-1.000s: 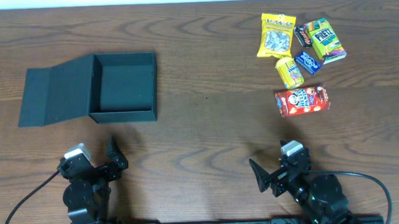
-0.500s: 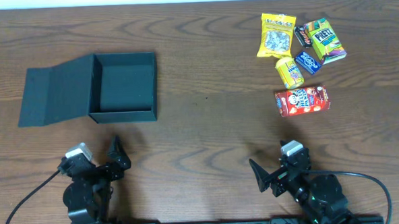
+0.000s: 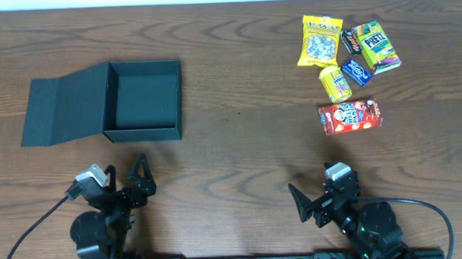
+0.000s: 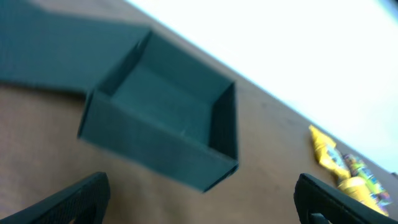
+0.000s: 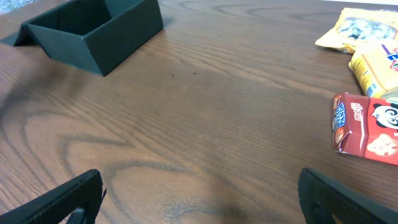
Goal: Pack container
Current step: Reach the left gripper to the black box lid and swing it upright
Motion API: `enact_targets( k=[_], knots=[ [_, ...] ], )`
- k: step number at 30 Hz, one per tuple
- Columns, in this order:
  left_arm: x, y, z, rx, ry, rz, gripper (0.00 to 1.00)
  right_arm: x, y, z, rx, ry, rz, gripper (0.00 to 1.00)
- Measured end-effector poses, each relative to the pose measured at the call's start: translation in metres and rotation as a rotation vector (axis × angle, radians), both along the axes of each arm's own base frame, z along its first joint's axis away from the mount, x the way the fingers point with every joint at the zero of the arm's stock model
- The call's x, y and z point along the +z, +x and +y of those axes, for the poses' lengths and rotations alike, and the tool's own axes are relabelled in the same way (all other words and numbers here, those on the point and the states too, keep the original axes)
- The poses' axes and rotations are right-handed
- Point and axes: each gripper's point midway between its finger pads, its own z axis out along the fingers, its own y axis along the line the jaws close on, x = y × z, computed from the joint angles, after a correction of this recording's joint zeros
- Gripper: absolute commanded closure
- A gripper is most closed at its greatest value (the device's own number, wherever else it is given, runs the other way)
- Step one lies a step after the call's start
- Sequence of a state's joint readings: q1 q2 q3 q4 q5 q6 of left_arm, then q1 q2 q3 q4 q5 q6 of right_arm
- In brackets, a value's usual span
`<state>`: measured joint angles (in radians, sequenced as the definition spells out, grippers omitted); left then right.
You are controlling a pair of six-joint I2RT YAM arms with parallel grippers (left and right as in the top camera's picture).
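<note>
Left gripper (image 4: 200, 194): jaws spread wide, nothing btwn them, low over the dark brown wood-grain table (image 3: 237, 82). The dark teal-black square cardboard container (image 4: 155, 152) sits near & straight ahead of it. Hinged flap lid is laid flat out to the side, so the cavity faces up for loading; looks empty.

Right gripper (image 5: 199, 193): fingers also far apart, holding nothing. Container is well off to its fwd-left. Snacks are bunched ahead & to its right: small red snack carton (image 3: 350, 116) nearest, then small yellow packet (image 3: 334, 83), small blue packet (image 3: 356, 72), yellow crinkly bag (image 3: 319, 41), green printed box (image 3: 377, 49).

Judgement: packing not begun. Layout suits a split: right arm picks snacks, left arm steadies the box or shuts the lid. Red carton prob first, being closest.
</note>
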<state>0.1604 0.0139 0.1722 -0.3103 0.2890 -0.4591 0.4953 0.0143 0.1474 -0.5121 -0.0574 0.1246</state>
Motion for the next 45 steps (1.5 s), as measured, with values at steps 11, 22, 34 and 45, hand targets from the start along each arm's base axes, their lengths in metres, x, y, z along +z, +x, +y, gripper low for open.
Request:
enact_targets(
  k=[11,22,34,45],
  knots=[
    [0.089,0.011,0.005,-0.012,0.132,-0.040,0.04,0.000,0.000,0.000,0.001,0.001,-0.001,0.01],
    [0.098,0.083,0.017,-0.036,0.223,0.174,0.04,0.001,0.000,0.000,0.002,0.002,-0.002,0.01],
    [0.055,0.172,-0.079,-0.303,0.544,0.351,0.05,0.001,0.000,0.000,0.002,0.002,-0.002,0.01],
    [-0.029,0.182,-0.085,-0.324,0.514,0.574,0.05,0.001,0.000,0.000,0.002,0.002,-0.002,0.01]
  ],
)
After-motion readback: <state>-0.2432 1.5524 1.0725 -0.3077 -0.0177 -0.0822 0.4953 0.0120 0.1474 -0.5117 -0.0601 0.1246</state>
